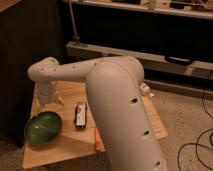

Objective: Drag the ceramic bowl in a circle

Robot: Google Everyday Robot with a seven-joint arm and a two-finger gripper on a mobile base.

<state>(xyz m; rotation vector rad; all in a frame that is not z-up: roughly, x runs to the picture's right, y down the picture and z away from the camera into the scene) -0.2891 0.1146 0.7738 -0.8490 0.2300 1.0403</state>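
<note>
The ceramic bowl (43,127) is a wide, shallow, glossy green bowl. It sits on the front left part of the wooden table (65,145). My white arm sweeps from the lower right up over the table to the left and bends down at the wrist. The gripper (53,101) hangs just behind the bowl's far rim, slightly above it. I cannot tell whether it touches the bowl. The bowl looks empty.
A white and dark red packet (80,115) lies right of the bowl. An orange item (98,142) lies near the table's front edge, and a small white object (145,90) sits at the right. A dark cabinet (20,45) stands at the left, a low shelf (150,55) behind, and cables (197,145) lie on the floor at the right.
</note>
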